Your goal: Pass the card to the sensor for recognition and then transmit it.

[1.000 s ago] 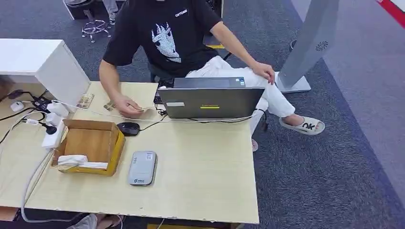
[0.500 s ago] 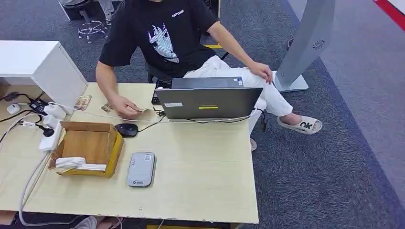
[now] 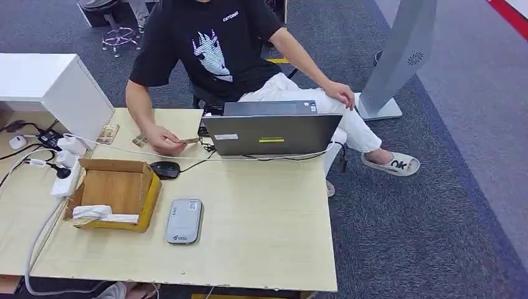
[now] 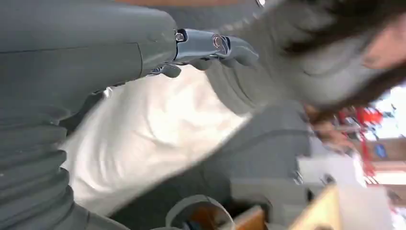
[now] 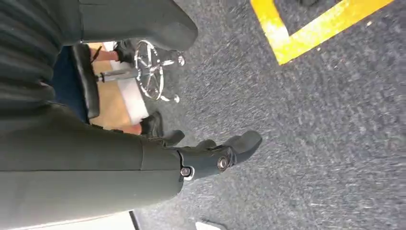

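Note:
A small card is pinched in the hand of a person seated behind the table, just left of the laptop. The grey sensor, a flat rounded reader, lies on the wooden table in front of me. My left hand is raised just above table height with its fingers stretched out and nothing in them, against a blurred backdrop. My right hand hangs over grey carpet, fingers apart and holding nothing.
An open cardboard box stands left of the sensor, with a black mouse behind it. Cables and a power strip run along the table's left side. Other cards lie at the back left. A grey kiosk stands at the back right.
The camera has shifted slightly. The person's hand has lifted the card a little off the table and turned it towards the laptop.

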`<control>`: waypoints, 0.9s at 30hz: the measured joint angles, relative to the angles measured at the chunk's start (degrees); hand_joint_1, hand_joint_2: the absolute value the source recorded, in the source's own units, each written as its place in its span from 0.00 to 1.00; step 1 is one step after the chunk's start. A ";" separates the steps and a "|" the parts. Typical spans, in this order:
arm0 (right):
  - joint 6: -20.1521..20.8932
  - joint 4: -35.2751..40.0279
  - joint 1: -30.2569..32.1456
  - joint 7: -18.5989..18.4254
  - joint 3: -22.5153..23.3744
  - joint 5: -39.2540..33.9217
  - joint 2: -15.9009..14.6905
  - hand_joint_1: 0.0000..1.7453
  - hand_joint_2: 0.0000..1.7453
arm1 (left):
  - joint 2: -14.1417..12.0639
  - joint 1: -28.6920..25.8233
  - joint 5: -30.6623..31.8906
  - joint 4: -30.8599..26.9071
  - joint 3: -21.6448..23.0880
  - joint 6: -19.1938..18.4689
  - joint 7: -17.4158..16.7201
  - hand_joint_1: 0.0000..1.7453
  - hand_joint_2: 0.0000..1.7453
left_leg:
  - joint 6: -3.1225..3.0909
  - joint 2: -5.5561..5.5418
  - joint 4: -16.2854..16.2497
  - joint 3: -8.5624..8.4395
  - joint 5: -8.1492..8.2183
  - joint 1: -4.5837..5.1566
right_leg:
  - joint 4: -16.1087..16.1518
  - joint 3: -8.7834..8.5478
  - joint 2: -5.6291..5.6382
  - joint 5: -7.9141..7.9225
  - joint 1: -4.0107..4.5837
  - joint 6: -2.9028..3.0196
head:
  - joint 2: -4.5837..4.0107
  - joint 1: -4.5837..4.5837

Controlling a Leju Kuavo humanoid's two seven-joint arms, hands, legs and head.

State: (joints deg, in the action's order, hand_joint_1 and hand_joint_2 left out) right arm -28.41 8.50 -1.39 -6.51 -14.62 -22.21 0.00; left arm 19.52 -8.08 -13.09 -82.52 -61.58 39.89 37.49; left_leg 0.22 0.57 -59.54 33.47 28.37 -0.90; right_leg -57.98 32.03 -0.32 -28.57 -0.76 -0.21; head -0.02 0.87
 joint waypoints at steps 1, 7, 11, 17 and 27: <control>-0.04 0.00 -0.10 0.00 0.00 -0.07 0.00 0.00 1.00 | 0.02 0.56 0.81 1.81 -1.35 0.09 0.63 0.00 1.00 | 0.00 0.02 0.00 -0.03 0.00 0.00 | 0.00 0.00 0.02 0.00 0.00 0.00 | 0.00 0.00; -0.04 0.00 -0.28 0.04 0.00 -0.20 -0.04 0.00 1.00 | 0.33 2.93 1.79 7.97 -6.36 0.22 1.33 0.00 1.00 | -0.01 -0.06 -0.01 -0.02 -0.01 0.01 | 0.01 -0.01 -0.01 0.00 -0.01 0.00 | 0.00 0.00; -0.13 -0.02 -0.28 -1.34 0.00 -0.13 -0.09 0.00 1.00 | 0.39 3.86 2.14 9.48 -7.89 0.13 1.11 0.00 1.00 | -0.02 -0.05 -0.01 -0.03 0.00 0.01 | 0.01 0.00 -0.01 0.00 -0.01 -0.01 | 0.00 0.00; 0.22 -0.02 -0.25 0.07 0.00 -0.65 -0.15 0.00 1.00 | 0.28 3.78 1.81 8.65 -7.93 -3.04 2.77 0.00 1.00 | -0.01 -0.05 -0.01 -0.04 -0.01 -0.03 | 0.01 0.00 -0.01 -0.01 0.01 -0.01 | 0.00 0.00; 1.51 -0.02 -0.19 -0.72 0.00 -1.71 -0.15 0.00 1.00 | -0.15 -1.71 6.05 -12.15 0.34 -9.19 2.82 0.00 1.00 | -0.01 -0.06 -0.02 -0.04 -0.01 -0.07 | 0.01 0.01 0.00 -0.01 0.04 0.00 | 0.00 -0.02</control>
State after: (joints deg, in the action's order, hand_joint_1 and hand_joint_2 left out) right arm -26.90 8.48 -1.59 -7.24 -14.62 -23.91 -0.15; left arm 19.37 -9.79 -7.03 -94.67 -61.24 30.70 40.30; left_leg 0.21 0.52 -59.55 33.44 28.36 -0.97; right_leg -57.97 32.04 -0.33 -28.58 -0.72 -0.21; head -0.02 0.85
